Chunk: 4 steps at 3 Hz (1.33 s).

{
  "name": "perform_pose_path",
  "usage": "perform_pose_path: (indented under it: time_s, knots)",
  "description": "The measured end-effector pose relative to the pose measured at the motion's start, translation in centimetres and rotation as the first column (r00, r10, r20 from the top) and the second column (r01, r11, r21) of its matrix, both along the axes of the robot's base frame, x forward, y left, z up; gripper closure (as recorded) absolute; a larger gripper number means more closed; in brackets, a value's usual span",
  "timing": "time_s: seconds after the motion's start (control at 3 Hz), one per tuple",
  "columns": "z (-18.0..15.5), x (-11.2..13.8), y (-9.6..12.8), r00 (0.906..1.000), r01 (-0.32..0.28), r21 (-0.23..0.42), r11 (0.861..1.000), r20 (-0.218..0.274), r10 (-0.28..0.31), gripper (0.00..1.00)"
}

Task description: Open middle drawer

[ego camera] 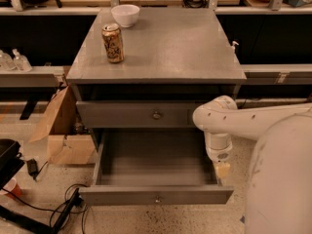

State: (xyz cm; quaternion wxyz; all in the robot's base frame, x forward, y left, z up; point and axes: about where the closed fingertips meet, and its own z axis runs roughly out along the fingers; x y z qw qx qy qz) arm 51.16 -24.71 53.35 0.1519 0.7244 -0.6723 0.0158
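Observation:
The grey cabinet [161, 48] has its top drawer [122, 115] closed. Below it the middle drawer [156, 195] is pulled far out. Its shallow grey box [153, 155] is empty and its small round knob [157, 199] sits in the centre of the front. The lowest drawer is hidden under it. My gripper [223, 170] hangs from the white arm [219, 118], pointing down just above the open drawer's right wall, near its front corner. It holds nothing that I can see.
A drink can [112, 43] and a white bowl [125, 14] stand on the cabinet top. A cardboard box [61, 126] sits on the floor at the left. Cables [58, 213] and a black base [9, 160] lie at the lower left. Shelves run behind.

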Motion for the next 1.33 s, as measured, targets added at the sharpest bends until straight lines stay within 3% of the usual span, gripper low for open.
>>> perform_pose_path:
  time_s: [0.33, 0.67, 1.0, 1.33]
  knots:
    - [0.2, 2.3, -0.8, 0.9909, -0.024, 0.111, 0.994, 0.134, 0.009, 0.96]
    - [-0.6, 4.5, -0.7, 0.9801, -0.079, 0.203, 0.976, 0.195, 0.039, 1.0]
    - [-2.4, 6.7, 0.8, 0.9693, -0.163, 0.278, 0.947, 0.224, 0.102, 1.0]
    - [-2.4, 6.7, 0.8, 0.9694, -0.163, 0.278, 0.947, 0.224, 0.102, 1.0]
